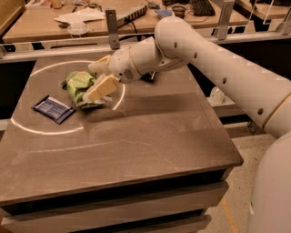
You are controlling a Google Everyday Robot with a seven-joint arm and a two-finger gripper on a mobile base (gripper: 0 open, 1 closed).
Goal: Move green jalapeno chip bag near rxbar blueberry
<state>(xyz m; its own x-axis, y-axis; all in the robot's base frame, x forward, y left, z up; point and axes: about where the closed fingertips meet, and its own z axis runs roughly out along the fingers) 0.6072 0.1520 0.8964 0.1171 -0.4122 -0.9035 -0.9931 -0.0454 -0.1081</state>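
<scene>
The green jalapeno chip bag [78,87] is crumpled, light green, low over the left part of the table [150,132]. My gripper [94,80] reaches in from the right and is open at the bag, with one cream finger [103,86] across its right side. The rxbar blueberry [53,109], a small flat dark blue wrapper, lies on the table just left of and below the bag, a short gap away.
A dark object [148,77] lies mostly hidden behind my forearm. A metal post [112,27] stands at the table's back edge. Behind it is a desk with papers [79,16] and a keyboard [202,7]. A white item [217,95] sits off the right edge.
</scene>
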